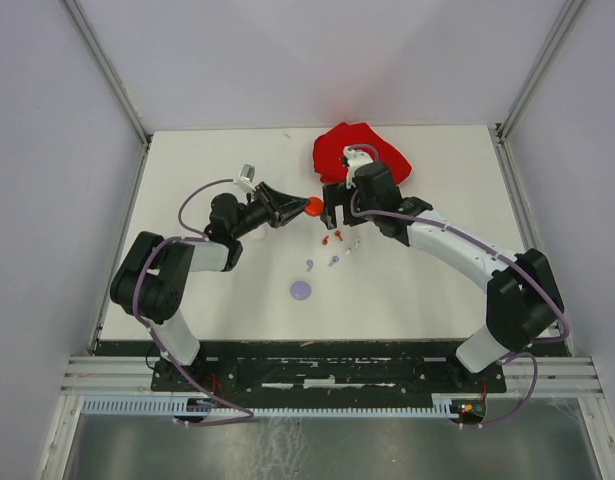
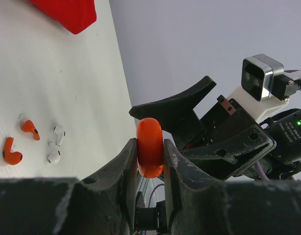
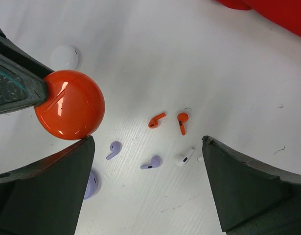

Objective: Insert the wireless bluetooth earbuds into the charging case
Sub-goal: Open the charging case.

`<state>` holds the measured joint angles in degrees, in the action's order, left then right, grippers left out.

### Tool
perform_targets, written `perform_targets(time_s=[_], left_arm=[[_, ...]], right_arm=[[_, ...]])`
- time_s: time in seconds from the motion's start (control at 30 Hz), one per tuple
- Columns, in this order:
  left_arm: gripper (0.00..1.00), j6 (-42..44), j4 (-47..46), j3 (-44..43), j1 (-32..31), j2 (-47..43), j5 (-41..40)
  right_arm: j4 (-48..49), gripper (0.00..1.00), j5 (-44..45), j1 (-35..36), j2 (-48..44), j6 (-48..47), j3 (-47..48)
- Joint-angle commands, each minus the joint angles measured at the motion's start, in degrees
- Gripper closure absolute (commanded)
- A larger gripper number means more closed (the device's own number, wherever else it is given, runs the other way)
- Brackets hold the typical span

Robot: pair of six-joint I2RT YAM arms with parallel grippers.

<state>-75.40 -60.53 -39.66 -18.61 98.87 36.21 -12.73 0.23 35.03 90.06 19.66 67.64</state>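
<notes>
Earbuds (image 3: 151,162) lie loose on the white table (image 3: 238,73), all nearer the robot than the orange-red round case (image 3: 69,105), most of them toward the right arm. The red earbuds (image 3: 157,120) are closest together, the lilac earbuds (image 3: 113,149) sit nearer the robot, and a white earbud (image 3: 185,156) lies furthest out, perhaps with a second one beside it, too small to tell. The left gripper (image 2: 150,149) is clamped on that case, pinching its flat faces. The right gripper (image 3: 148,147) hangs just beside the case, jaws wide apart, holding nothing. A lilac case (image 1: 301,291) and a white case (image 3: 64,56) flank it; a red cloth (image 1: 362,150) lies beyond.
</notes>
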Motion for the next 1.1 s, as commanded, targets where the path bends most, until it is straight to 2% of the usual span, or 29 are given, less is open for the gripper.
perform_targets(time_s=[0.0, 0.47, 0.83, 1.07], left_arm=[[0.97, -1.93, -4.1, 0.7, -0.92, -0.67, 1.52], [0.97, -1.55, -4.47, 1.59, -2.26, -1.17, 2.86], [0.97, 1.35, 0.67, 0.05, -1.97, -0.05, 0.87], [0.97, 1.44, 0.28, -0.16, -2.14, 0.98, 1.77]], right_arm=[[2.54, 0.01, 0.18, 0.07, 0.92, 0.71, 3.38], [0.28, 0.01, -0.59, 0.09, 5.89, 0.21, 8.17], [-1.04, 0.01, 3.33, 0.07, -1.91, -0.66, 4.77], [-1.24, 0.01, 3.01, 0.05, -2.38, -0.87, 6.18]])
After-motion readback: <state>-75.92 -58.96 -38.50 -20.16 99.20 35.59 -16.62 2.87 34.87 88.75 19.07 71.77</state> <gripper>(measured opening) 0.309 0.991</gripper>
